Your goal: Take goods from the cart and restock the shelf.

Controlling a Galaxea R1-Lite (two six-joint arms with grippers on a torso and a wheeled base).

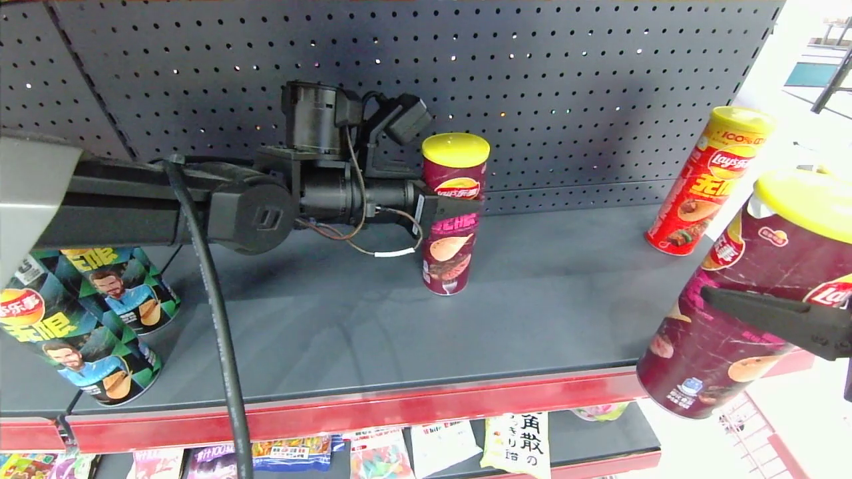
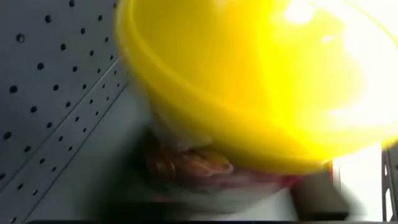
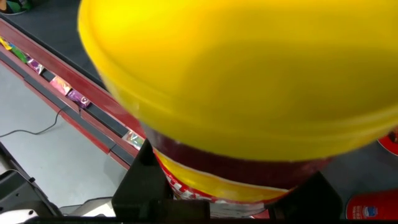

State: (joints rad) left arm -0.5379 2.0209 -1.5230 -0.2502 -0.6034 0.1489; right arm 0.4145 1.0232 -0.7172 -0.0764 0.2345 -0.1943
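Now, left gripper [image 1: 455, 199] clasping can [image 1: 450, 256], right gripper [image 1: 782, 309] likewise

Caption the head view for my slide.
Left gripper holds a maroon cardboard chip can with a yellow plastic lid upright over the grey metal shelf; right gripper holds a matching can.

1. A dark grey pegboard panel [image 1: 532, 80] forms the far wall behind the shelf [image 1: 319, 332]; points of light shine through some of its holes.
2. The shelf's grey board has a red strip [image 1: 399, 406] along its near edge.
3. Below it, a lower shelf [image 1: 592, 432] carries snack packets [image 1: 439, 446].
4. To the right the room is brightly lit, with a pale floor [image 1: 812, 432].
5. A black cable [image 3: 31, 132] lies on the grey floor.
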